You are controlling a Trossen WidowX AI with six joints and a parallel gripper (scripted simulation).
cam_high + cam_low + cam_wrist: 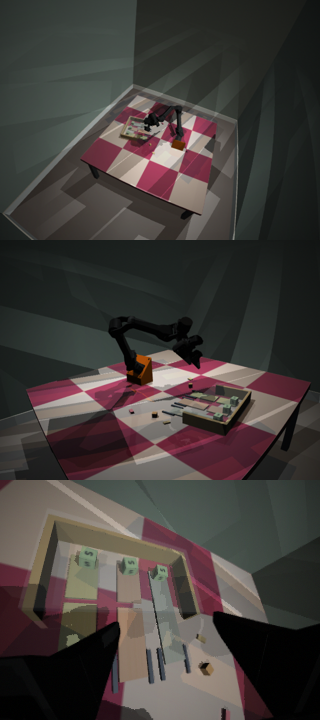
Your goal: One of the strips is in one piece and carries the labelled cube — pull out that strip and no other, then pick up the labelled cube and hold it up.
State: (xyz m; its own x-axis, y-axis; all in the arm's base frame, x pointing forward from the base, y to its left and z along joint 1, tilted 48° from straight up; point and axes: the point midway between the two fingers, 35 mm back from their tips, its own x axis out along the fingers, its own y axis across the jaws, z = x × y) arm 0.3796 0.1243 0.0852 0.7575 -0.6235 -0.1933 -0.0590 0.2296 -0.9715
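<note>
Your gripper [148, 128] [195, 366] [166, 621] is spread wide, holding nothing. Inside the three-sided tray [123, 136] [204, 423] [39, 570], the unbroken grey-green strip [167, 610] carries its green labelled cube [218, 416] [159, 572] near the tray's back wall.

Blk arm [179, 118] [147, 326], chunky rounded joints, wedge-shaped orange base [178, 145] [147, 373] (w/ dark holes), tapered blk jaws [149, 128] [195, 365].

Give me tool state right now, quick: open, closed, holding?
Tool: open wide, nothing between the fingers, above the table beside the walled tray.
</note>
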